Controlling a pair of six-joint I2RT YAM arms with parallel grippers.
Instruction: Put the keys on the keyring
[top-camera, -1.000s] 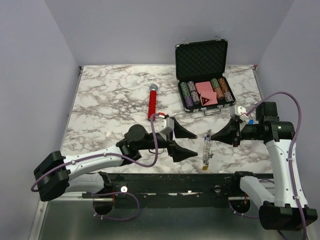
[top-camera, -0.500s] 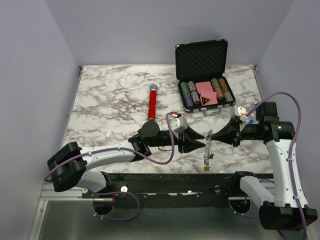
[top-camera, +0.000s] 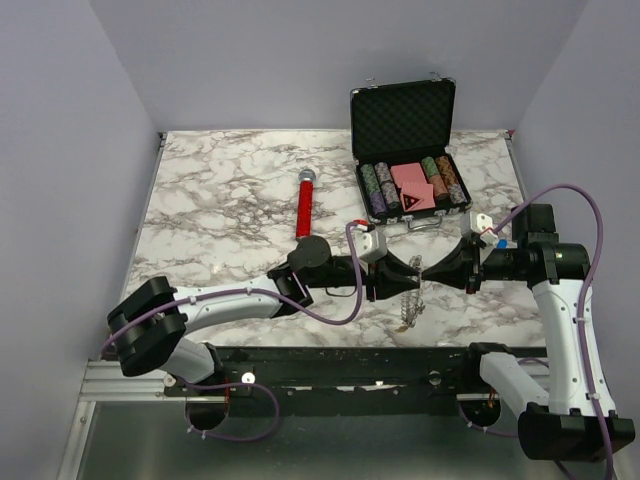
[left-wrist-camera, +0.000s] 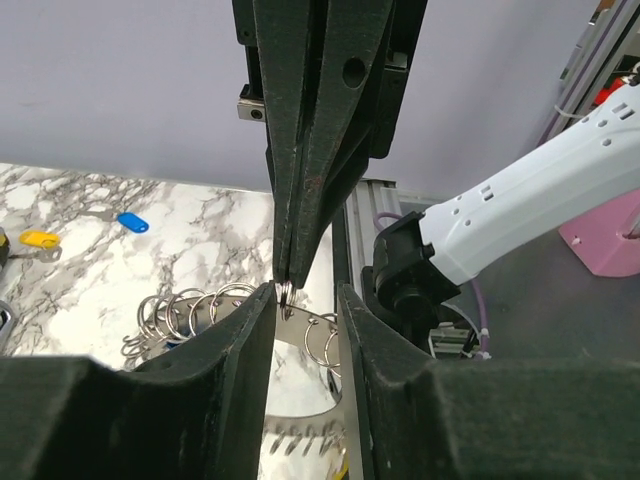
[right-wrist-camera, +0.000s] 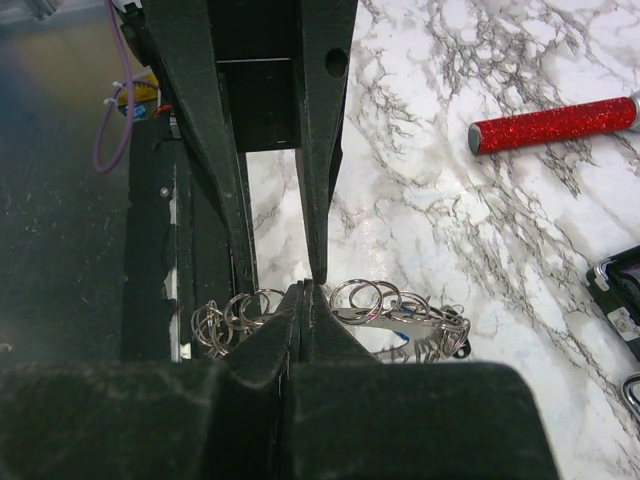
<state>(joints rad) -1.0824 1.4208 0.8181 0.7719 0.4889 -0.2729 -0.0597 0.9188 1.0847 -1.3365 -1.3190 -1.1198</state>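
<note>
The keyring (top-camera: 408, 303) is a toothed metal band strung with several split rings (left-wrist-camera: 310, 330) (right-wrist-camera: 400, 315). It hangs between the two grippers above the marble, near the front edge. My right gripper (top-camera: 426, 268) (right-wrist-camera: 305, 287) is shut on one small ring at its top. My left gripper (top-camera: 410, 273) (left-wrist-camera: 305, 295) faces it tip to tip. Its jaws stand a little apart on either side of that pinched ring and the band. Of the keys, a blue bit (right-wrist-camera: 400, 337) and a yellow bit (right-wrist-camera: 462, 347) show under the rings.
A red glitter microphone (top-camera: 303, 205) (right-wrist-camera: 550, 125) lies mid-table. An open black case of poker chips (top-camera: 410, 150) stands at the back right. Small blue (left-wrist-camera: 132, 221) and yellow (left-wrist-camera: 40, 239) tags lie on the marble. The black rail (top-camera: 350, 360) runs just below the keyring.
My left arm reached right up to the keyring and its jaws narrowed around it. The chain's lower end has shifted a little. The right gripper stayed in place, still shut.
</note>
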